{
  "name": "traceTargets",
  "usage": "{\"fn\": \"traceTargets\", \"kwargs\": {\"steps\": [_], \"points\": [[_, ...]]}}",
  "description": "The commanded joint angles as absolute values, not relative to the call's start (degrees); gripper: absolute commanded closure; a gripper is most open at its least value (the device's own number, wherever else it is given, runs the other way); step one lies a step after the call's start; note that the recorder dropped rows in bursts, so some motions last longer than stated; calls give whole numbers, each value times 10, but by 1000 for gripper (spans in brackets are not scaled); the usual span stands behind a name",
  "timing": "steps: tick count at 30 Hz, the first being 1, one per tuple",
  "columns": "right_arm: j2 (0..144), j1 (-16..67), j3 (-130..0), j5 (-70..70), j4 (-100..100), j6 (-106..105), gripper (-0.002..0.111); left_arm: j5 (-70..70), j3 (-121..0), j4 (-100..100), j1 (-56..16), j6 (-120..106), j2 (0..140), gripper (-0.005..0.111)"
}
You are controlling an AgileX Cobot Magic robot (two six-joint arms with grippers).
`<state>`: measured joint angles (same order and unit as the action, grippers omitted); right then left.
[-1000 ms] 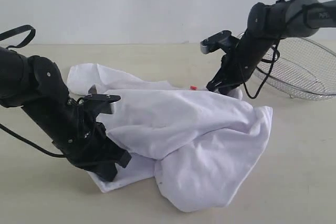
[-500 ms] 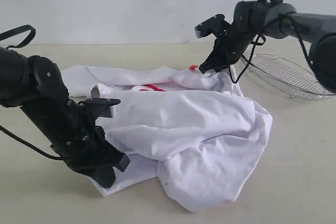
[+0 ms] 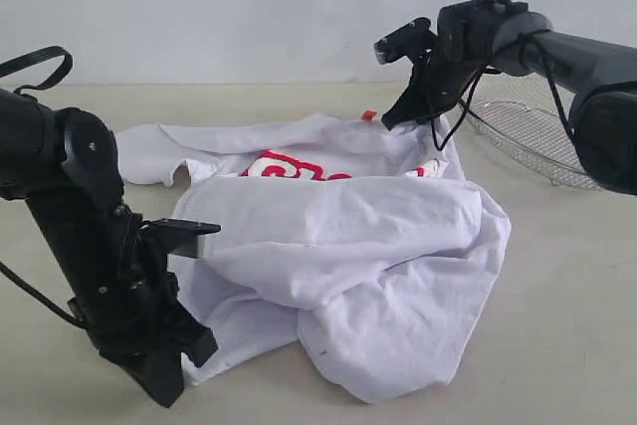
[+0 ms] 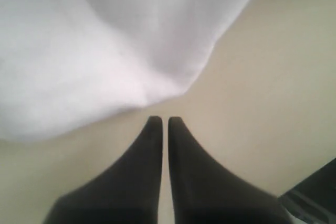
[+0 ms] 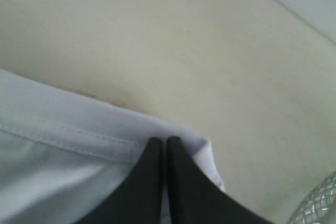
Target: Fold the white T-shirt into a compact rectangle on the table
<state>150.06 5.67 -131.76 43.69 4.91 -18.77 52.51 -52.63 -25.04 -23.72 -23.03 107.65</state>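
The white T-shirt [image 3: 368, 246] lies crumpled on the table [image 3: 567, 335], with red lettering [image 3: 289, 168] showing near its far edge and an orange tag [image 3: 368, 115] at the back. My right gripper [image 3: 395, 120] is shut on the shirt's far edge, holding it slightly raised; in the right wrist view the fingers [image 5: 164, 141] pinch a stitched hem [image 5: 63, 135]. My left gripper [image 3: 164, 390] sits low at the front left, beside the shirt's near corner. Its fingers [image 4: 164, 120] are shut on nothing, and the cloth [image 4: 105, 51] lies just past their tips.
A silver wire-mesh basket [image 3: 542, 136] rests on the table at the back right, close behind the right arm; its rim [image 5: 315, 203] shows in the right wrist view. Bare tabletop surrounds the shirt in front and to the right.
The right gripper has risen and moved back with the shirt's far edge, uncovering the red lettering. The left arm has moved toward the front left, off the cloth.
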Motion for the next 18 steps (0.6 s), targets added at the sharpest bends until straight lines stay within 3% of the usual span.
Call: {"fn": "traceTargets", "kwargs": {"steps": [1, 6, 9, 12, 18], "points": [[1474, 51, -1321, 443, 67, -175, 108, 538, -528, -253, -240, -244, 1061, 102], [1410, 51, -1322, 463, 22, -171, 108, 476, -540, -294, -240, -279, 990, 102], [1363, 51, -1322, 552, 18, -189, 108, 430, -551, -295, -240, -279, 967, 102], [1340, 51, -1322, 700, 6, -197, 108, 407, -556, -361, -243, -358, 999, 102], [1345, 57, -1232, 700, -102, -218, 108, 389, -579, -413, -253, -421, 1105, 102]]}}
